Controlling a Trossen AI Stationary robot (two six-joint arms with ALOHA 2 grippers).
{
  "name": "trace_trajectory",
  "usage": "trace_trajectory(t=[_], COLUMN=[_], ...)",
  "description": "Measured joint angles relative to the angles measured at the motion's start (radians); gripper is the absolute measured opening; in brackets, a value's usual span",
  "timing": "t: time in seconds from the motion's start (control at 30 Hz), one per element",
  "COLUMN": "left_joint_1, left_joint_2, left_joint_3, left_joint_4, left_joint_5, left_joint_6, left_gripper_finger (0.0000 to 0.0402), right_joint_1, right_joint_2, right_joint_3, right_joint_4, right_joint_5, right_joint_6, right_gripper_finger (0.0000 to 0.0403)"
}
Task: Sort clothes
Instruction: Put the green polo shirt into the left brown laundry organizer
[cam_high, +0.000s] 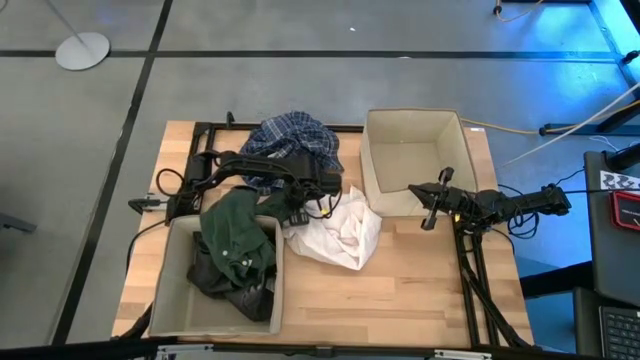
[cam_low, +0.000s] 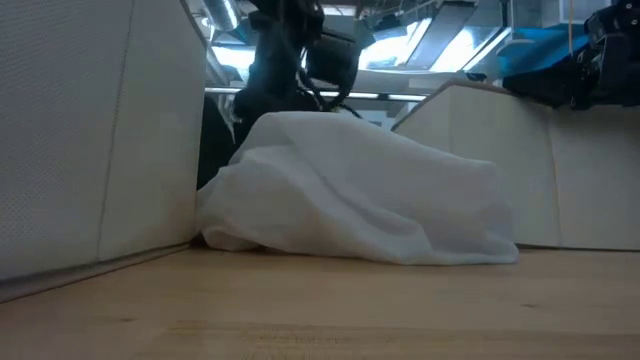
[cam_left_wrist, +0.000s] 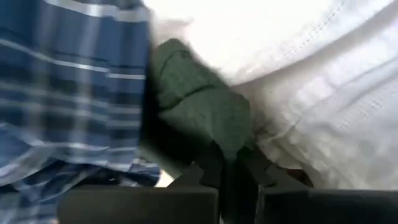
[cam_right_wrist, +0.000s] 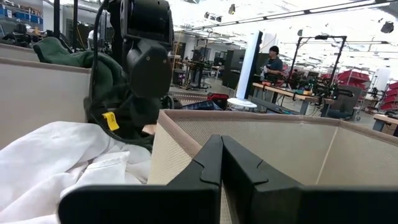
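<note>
The dark green piece (cam_high: 240, 225) hangs over the far right corner of the left beige bin (cam_high: 170, 290), above a dark grey-black piece (cam_high: 215, 278) inside it. The white piece (cam_high: 338, 236) lies crumpled on the table between the bins and also shows in the low view (cam_low: 360, 190). The plaid shirt (cam_high: 295, 140) lies at the table's far edge. My left gripper (cam_high: 298, 208) is down between the green and white pieces, shut on green cloth (cam_left_wrist: 205, 112). My right gripper (cam_high: 432, 205) is shut and empty over the right bin's near wall (cam_right_wrist: 261, 143). My left gripper pinches a bunched bit of the dark green piece (cam_left_wrist: 231, 144) between its two fingers (cam_left_wrist: 202, 174), at the cloth's end nearest the white piece. The fingers come from above, slanting down. The rest of the piece lies slack over the left bin's corner.
The right beige bin (cam_high: 415, 160) stands at the far right with nothing showing inside. The left bin's wall (cam_low: 90, 130) stands close beside the white piece. Bare wood (cam_high: 400, 300) lies along the near edge. A person stands far off in the room (cam_right_wrist: 272, 62).
</note>
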Motion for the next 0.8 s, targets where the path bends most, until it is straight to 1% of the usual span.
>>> trace_trajectory(t=[0.17, 0.33, 0.57, 0.8], left_joint_1=[-0.023, -0.049, -0.078, -0.103], left_joint_2=[-0.011, -0.081, -0.245, -0.434], left_joint_3=[0.072, 0.126, 0.149, 0.149], left_joint_4=[-0.02, -0.05, -0.092, -0.103], left_joint_5=[-0.055, -0.144, -0.316, -0.433], left_joint_6=[-0.004, -0.05, -0.173, -0.256], left_gripper_finger=[0.0003, 0.0004, 0.0002, 0.0004], right_joint_1=[0.0, 0.0, 0.0, 0.0], right_joint_2=[0.0, 0.0, 0.0, 0.0], right_joint_3=[0.0, 0.0, 0.0, 0.0], right_joint_4=[0.0, 0.0, 0.0, 0.002], right_joint_5=[0.0, 0.0, 0.0, 0.0], right_joint_6=[0.0, 0.0, 0.0, 0.001], right_gripper_finger=[0.0012, 0.0012, 0.0012, 0.0012])
